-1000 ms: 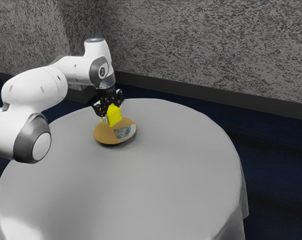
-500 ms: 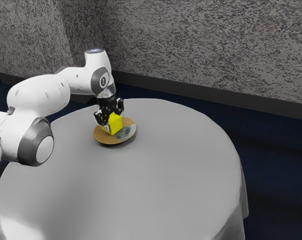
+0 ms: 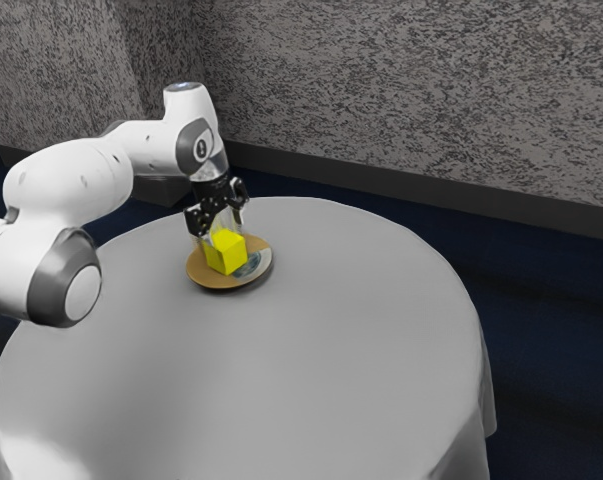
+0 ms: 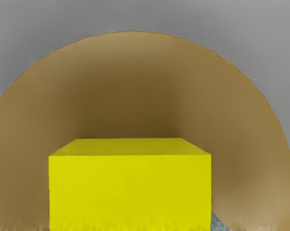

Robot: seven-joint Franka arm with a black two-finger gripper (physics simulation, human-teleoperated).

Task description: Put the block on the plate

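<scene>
on the brown plate (image 3: 203, 272), the yellow cube (image 3: 227, 254) looks light, stiff, best pinched across opposite sides, the end effector (image 3: 222, 229) spread wide above.

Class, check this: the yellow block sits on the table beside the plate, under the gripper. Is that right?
Not quite: the exterior view shows the block on the plate, not beside it. It is indeed yellow and under the gripper.

I'm seeing the plain yellow block (image 3: 226, 253) sitting flat on the plate (image 3: 203, 274), its sides standing upright. The round, tan plate is lying face up on the grey table (image 3: 331, 350), showing a pale section and bluish patterning beside the block.
</scene>
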